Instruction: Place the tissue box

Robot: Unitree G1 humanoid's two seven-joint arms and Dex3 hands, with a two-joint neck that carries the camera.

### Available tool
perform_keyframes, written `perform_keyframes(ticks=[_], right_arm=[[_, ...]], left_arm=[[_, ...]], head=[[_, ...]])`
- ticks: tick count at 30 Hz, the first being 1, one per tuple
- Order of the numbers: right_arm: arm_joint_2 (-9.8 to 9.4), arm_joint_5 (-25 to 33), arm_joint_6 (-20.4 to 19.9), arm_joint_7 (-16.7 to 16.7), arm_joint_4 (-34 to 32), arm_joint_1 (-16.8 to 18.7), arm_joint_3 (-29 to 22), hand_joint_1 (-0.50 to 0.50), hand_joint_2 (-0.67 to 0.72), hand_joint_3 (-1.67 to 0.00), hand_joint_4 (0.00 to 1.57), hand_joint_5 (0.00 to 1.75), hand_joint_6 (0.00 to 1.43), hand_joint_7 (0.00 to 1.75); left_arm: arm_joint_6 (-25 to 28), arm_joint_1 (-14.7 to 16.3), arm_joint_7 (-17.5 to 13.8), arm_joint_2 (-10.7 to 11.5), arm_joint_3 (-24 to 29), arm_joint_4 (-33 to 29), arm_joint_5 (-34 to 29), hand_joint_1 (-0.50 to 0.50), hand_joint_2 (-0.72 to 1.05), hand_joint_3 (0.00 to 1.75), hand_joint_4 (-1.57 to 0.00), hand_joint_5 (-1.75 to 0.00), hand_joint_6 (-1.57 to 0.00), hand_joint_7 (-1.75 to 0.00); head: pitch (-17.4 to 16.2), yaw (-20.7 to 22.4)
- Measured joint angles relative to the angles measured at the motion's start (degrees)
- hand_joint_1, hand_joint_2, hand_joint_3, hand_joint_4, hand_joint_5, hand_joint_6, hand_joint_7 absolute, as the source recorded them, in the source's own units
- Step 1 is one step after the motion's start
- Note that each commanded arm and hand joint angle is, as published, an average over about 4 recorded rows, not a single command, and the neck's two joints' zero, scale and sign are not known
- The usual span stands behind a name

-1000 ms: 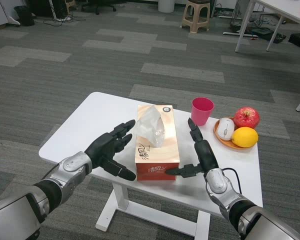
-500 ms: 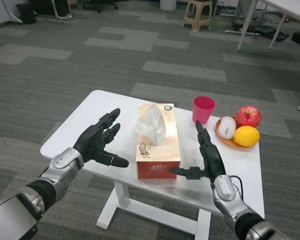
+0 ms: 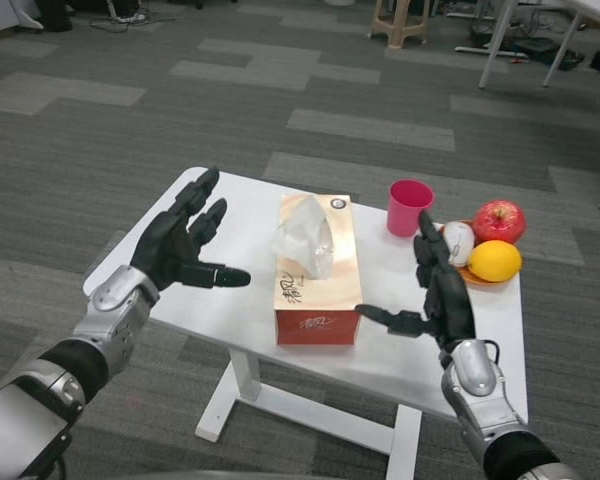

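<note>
An orange tissue box [image 3: 315, 272] with a white tissue sticking out of its top lies lengthwise on the middle of the white table [image 3: 235, 215]. My left hand [image 3: 180, 249] hovers to the left of the box, fingers spread, thumb pointing at it, with a clear gap between. On the box's right, my right hand [image 3: 435, 295] is also spread and holds nothing; its thumb tip is a short way off the box's near corner.
A pink cup [image 3: 409, 208] stands behind the right hand. An orange plate [image 3: 462, 275] at the table's right end carries a red apple [image 3: 498, 221], a lemon [image 3: 494, 260] and a white mouse [image 3: 460, 243]. Grey carpet surrounds the table.
Both hands have drawn away from the box's sides and lifted, the left one farther out to the left. The camera has tilted, shifting the whole scene slightly.
</note>
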Motion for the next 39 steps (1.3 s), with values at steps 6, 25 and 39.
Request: perform_keyframes(ticks=[6, 25, 39], right_arm=[[-0.18, 0.02, -0.05, 0.07, -3.26, 0.21, -2.46, -0.38, -0.29, -0.40, 0.00, 0.00, 0.00, 0.00], [-1.31, 0.01, -0.13, -1.35, -4.84, -7.13, -3.46, -0.35, -0.10, -0.32, 0.00, 0.00, 0.00, 0.00], [-3.66, 0.01, -0.99, -3.80, -7.88, -7.21, -1.18, -0.33, -0.03, -0.24, 0.00, 0.00, 0.00, 0.00]], left_arm=[[-0.04, -0.06, 0.02, 0.41, 2.34, -2.46, 0.00, 0.50, 0.52, 0.00, 0.00, 0.00, 0.00, 0.00], [0.30, -1.02, 0.22, -1.73, 7.52, -10.84, 4.79, 0.50, 0.52, 0.00, 0.00, 0.00, 0.00, 0.00], [0.37, -0.84, 0.31, -2.97, 8.27, -14.67, 7.55, 0.50, 0.52, 0.00, 0.00, 0.00, 0.00, 0.00]], head=[[0.22, 0.14], [5.18, -0.12], [5.82, -0.93]])
